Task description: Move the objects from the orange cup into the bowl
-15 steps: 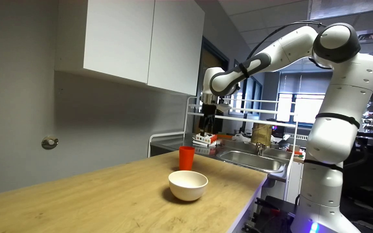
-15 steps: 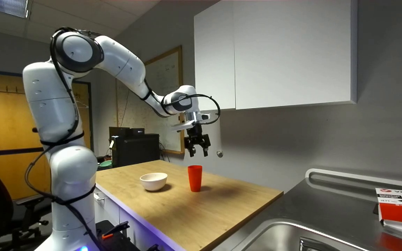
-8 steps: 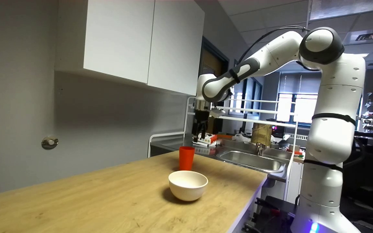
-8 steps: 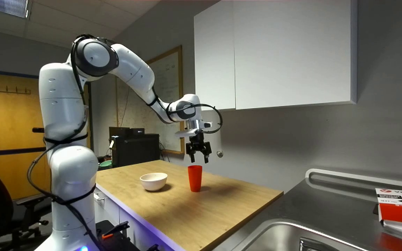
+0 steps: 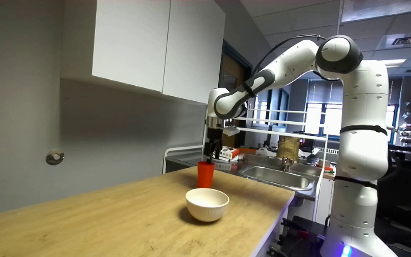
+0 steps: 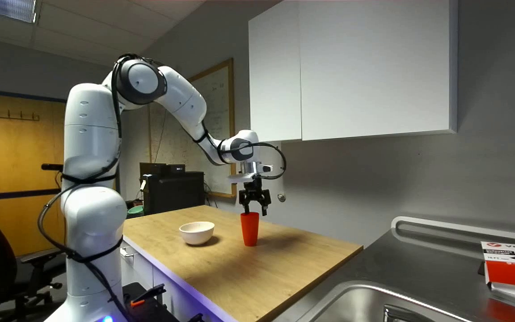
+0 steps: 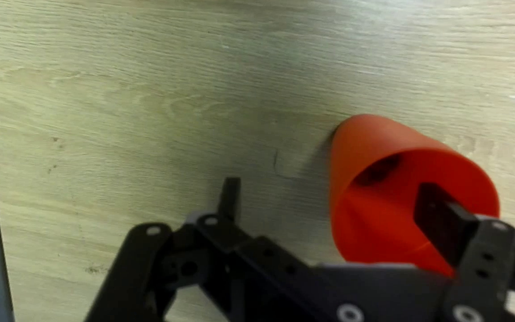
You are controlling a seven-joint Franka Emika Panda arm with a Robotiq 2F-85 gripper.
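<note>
Patch of dark [image 7: 378, 170] inside orange cup [image 7: 389, 210], wrist view only.

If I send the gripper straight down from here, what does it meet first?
Probably the orange cup: the gripper has one finger at the cup's mouth and the other outside, though depth leaves the exact contact point unclear.

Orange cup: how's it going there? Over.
Gripper open. Orange cup upright on counter, one finger at its mouth, one outside. Rim possibly in the way.
</note>
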